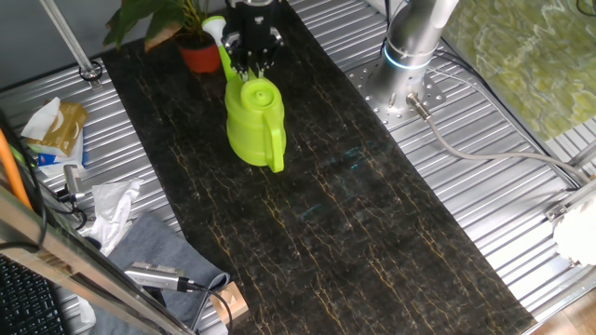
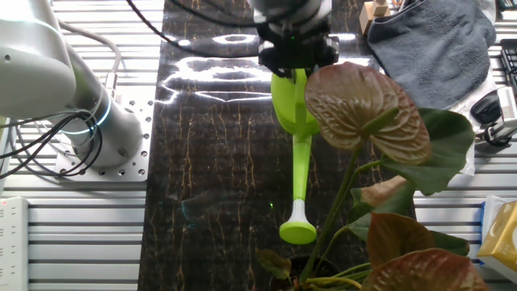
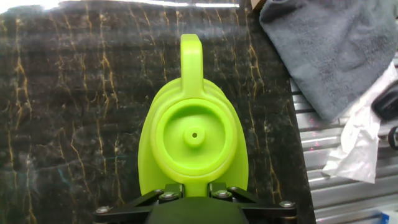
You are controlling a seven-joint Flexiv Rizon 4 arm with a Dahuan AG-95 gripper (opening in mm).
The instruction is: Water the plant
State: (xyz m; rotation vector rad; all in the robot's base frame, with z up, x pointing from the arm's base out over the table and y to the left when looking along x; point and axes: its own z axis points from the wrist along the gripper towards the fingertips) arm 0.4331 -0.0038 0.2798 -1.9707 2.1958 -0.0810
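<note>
On the dark marbled surface (image 1: 372, 223), the plant (image 1: 163, 19) is sitting in its red-orange pot (image 1: 200, 56) at the far left end in one fixed view. Just beside it, the lime-green watering can (image 1: 253, 121) is pointing its spout toward the pot. The end effector (image 1: 253, 54) is hanging directly over the can's spout end; its fingers are gripping the can.

Dark marble-look mat (image 1: 372, 214) with gold veins lies on a ribbed metal table (image 1: 484, 177), with glare at one end.
</note>
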